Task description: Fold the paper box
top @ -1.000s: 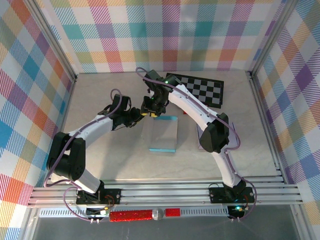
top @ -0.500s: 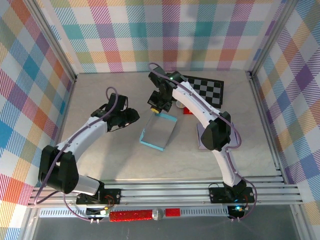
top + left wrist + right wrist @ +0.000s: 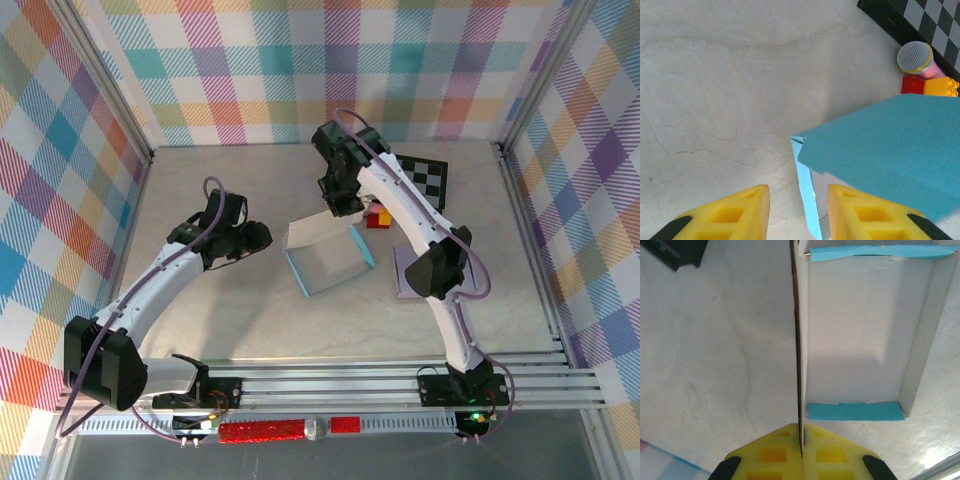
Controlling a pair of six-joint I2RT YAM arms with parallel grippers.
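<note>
The left hand (image 3: 794, 207) hangs open just beside the white-and-teal paper box (image 3: 330, 260) on the pale stone-look desk (image 3: 200, 180); the right hand (image 3: 801, 442) pinches one thin wall. Light, floppy card (creases easily), probably best held at wall edges.

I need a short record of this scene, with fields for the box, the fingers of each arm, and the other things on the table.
paper box: open top, white inside, teal outside
right fingers: shut on one box wall
left fingers: open, facing a box corner, holding nothing
behind the box: red block, yellow block, checkered mat
</note>
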